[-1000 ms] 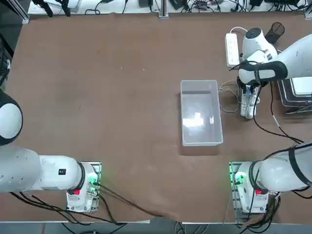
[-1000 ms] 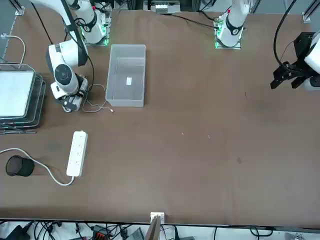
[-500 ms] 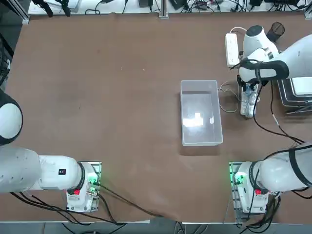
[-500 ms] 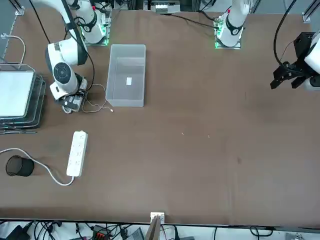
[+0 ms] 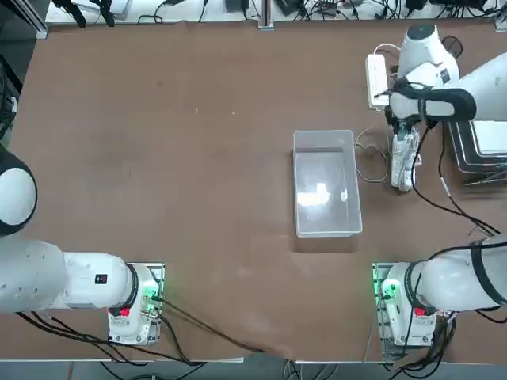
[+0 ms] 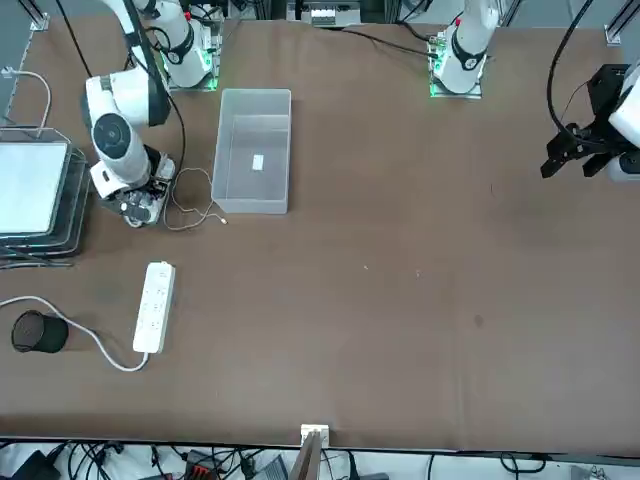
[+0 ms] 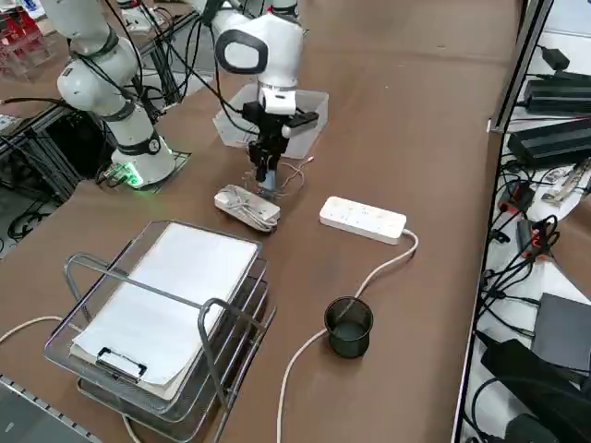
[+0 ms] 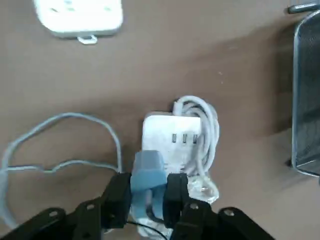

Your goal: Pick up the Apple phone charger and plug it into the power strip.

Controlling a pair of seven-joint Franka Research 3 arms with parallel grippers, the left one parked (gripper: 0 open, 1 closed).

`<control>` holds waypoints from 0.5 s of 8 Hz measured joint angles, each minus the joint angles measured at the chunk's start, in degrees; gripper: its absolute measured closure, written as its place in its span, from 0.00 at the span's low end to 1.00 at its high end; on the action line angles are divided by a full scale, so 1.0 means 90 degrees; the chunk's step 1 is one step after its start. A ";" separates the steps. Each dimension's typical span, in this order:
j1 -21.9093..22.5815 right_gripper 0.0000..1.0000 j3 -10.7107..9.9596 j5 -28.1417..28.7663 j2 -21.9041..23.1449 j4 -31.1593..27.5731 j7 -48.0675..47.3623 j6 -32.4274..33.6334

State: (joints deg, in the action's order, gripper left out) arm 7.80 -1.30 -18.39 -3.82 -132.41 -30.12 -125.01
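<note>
Apple phone charger | by the corded strip | fingers pinch a small light-blue piece | piece likely light, hard, maybe slippery; keep middle hold | thin cord bends, may snag

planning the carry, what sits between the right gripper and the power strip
Only tabletop with a thin loose cable on it separates the right gripper from the power strip; the right side view shows that.
</note>
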 joint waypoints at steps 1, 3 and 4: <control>0.0010 0.63 0.0037 0.0364 0.0017 0.0410 0.0254 0.0254; 0.0006 0.63 0.0042 0.1047 -0.0059 0.1135 0.0586 0.0490; -0.0002 0.63 0.0037 0.1378 -0.0216 0.1459 0.0639 0.0504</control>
State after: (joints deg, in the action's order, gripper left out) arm 7.78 -0.97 -5.99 -5.76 -119.28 -24.37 -120.47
